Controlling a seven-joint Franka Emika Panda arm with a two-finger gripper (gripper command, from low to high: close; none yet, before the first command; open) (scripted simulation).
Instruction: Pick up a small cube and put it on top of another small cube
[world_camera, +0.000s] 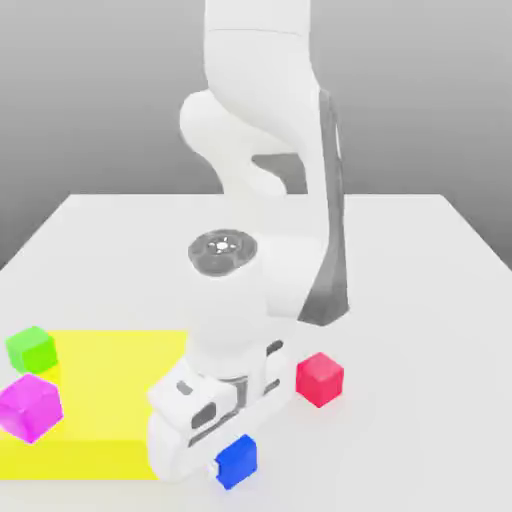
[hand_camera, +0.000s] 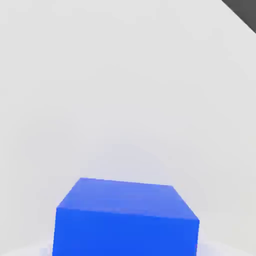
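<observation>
A robot's claw (hand_camera: 125, 247) was clamped on the small blue cube (world_camera: 236, 463) at the front of the white counter (world_camera: 412, 400), its tips pressed to opposite sides. That hold appeared chosen to steady the cube for a lift while leaving its underside free to settle on another. The arm (world_camera: 225, 310) reached down from above, its hand tilted over the cube beside a broad yellow block (world_camera: 120, 390).

The intended base, a magenta cube (world_camera: 30, 408), sat at the exterior view's far left, near a green cube (world_camera: 32, 350); whether it rested on the yellow block could not be told. A red cube (world_camera: 320, 379) stood apart toward the exterior view's right, with no evident part in the stacking. With the grip made, the next move likely called for raising the blue cube high enough to clear the block before crossing to the magenta one.
</observation>
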